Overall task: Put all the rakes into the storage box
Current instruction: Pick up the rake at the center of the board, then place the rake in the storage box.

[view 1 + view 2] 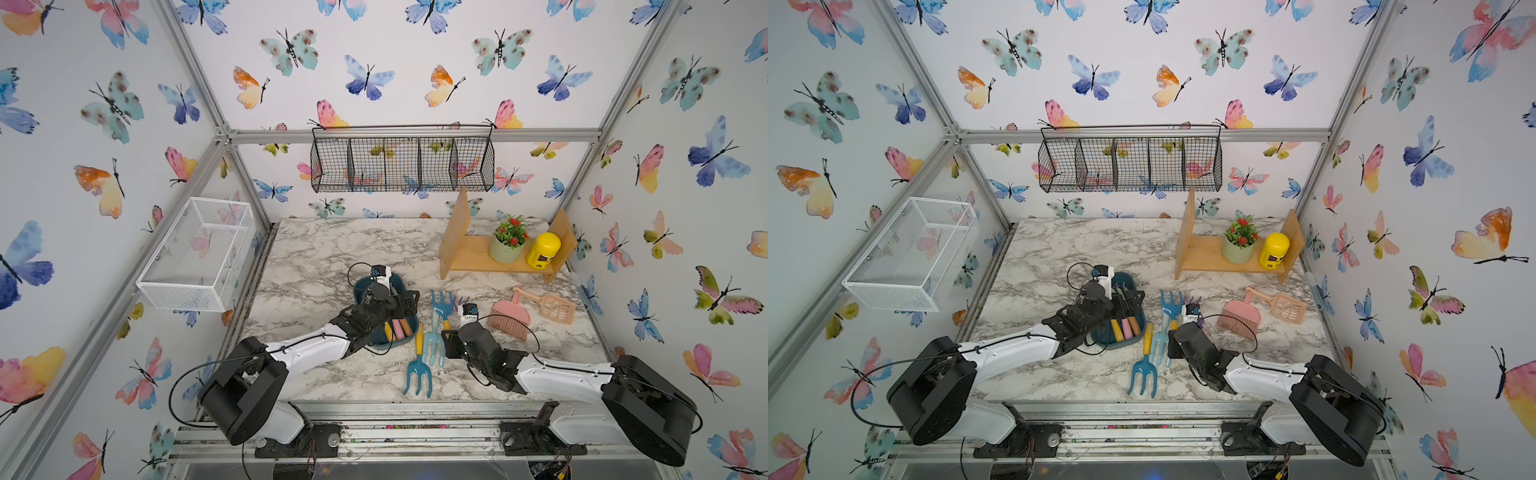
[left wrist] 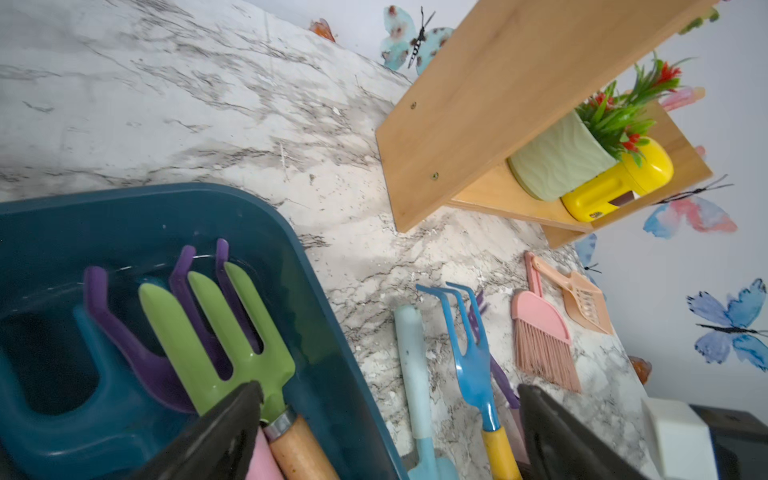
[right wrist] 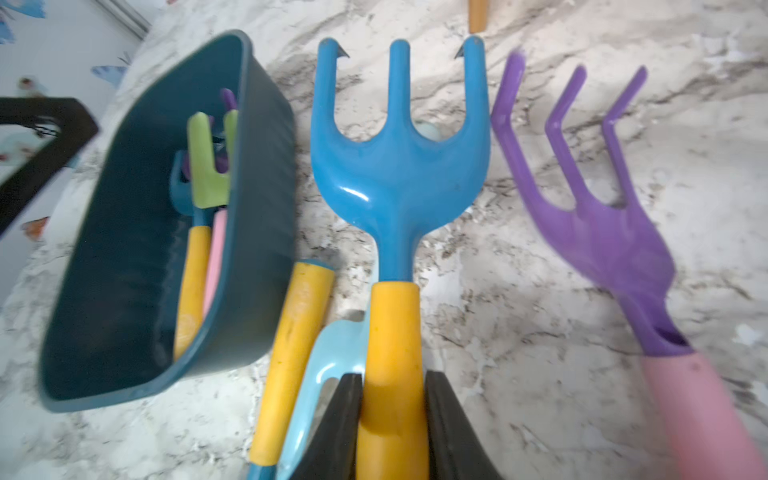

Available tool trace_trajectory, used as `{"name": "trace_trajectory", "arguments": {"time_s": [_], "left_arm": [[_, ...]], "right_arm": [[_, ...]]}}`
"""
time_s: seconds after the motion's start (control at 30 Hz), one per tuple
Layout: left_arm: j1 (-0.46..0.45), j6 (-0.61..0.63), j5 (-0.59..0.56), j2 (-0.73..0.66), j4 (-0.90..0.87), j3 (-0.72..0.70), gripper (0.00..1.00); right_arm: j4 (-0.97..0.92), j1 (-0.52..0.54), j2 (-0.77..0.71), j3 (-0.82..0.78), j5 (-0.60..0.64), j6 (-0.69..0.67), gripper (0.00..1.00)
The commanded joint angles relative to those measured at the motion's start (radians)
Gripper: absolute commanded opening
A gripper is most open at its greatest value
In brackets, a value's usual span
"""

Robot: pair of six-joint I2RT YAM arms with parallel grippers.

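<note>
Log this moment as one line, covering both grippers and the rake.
left gripper: open, over box rim | right gripper: shut on blue rake | blue rake: outside box

**No legible writing in view**

No word, number or brand can be read anywhere. The yellow plastic canister [image 1: 543, 248] on the light wooden shelf [image 1: 469, 253] carries a small dark label low on its front, visible in both top views, too small and blurred to read.
</note>
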Motion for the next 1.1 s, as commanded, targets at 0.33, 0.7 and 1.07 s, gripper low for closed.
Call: {"name": "trace_trajectory", "arguments": {"time_s": [0.33,0.7,1.07], "left_arm": [[0.009,0.053,0.118,-0.016,0.014,0.005,0.82],[0.005,0.045,0.187,0.087,0.024,0.053,0.98],[0.002,0.016,0.214,0.113,0.106,0.032,0.22]], "right_arm": [[0.13,0.006,-0.02,-0.001,-0.166,-0.063,0.06],[0.134,0.032,-0.02,0.081,-0.22,-0.089,0.06],[0.107,0.083,-0.014,0.103,-0.18,-0.125,0.06]]}}
